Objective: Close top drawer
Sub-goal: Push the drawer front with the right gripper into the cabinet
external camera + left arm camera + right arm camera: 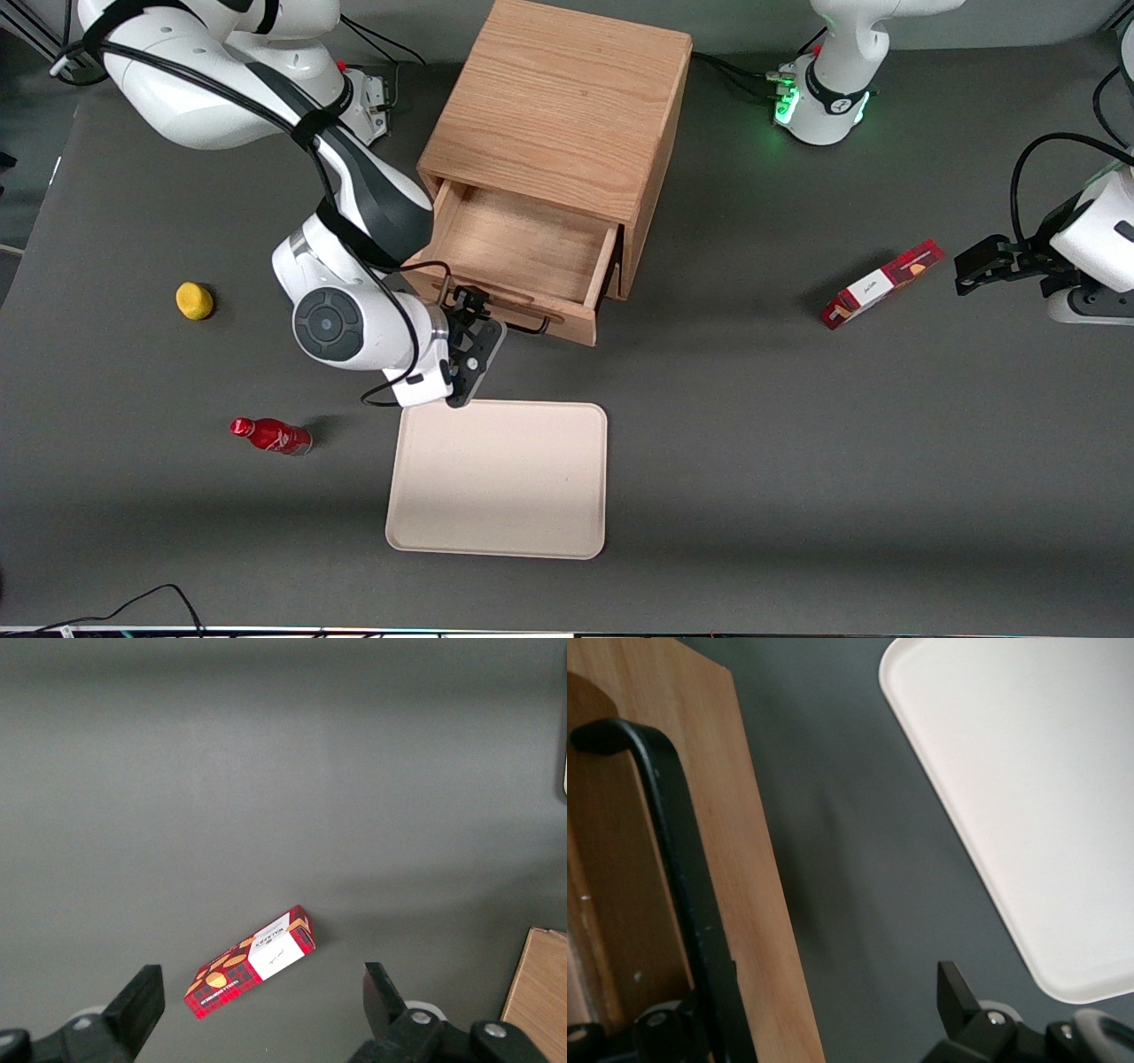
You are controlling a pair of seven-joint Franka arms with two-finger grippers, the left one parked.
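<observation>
The top drawer [523,244] of the oak cabinet [558,106] stands pulled out toward the front camera, and its inside is bare. Its thin black wire handle [532,326] runs along the drawer front. My right gripper [478,326] is right at that front, by the handle's end nearest the working arm. In the right wrist view the handle [673,859] and the drawer front [753,859] fill one side. The gripper [806,1005] is open there: one finger lies by the handle, the other finger [957,992] is over the bare table. It holds nothing. The lower drawer is hidden.
A cream tray [500,478] lies just nearer the front camera than the drawer and shows in the right wrist view [1028,797]. A lemon [194,300] and a red bottle [270,436] lie toward the working arm's end. A red snack box [881,283] lies toward the parked arm's end.
</observation>
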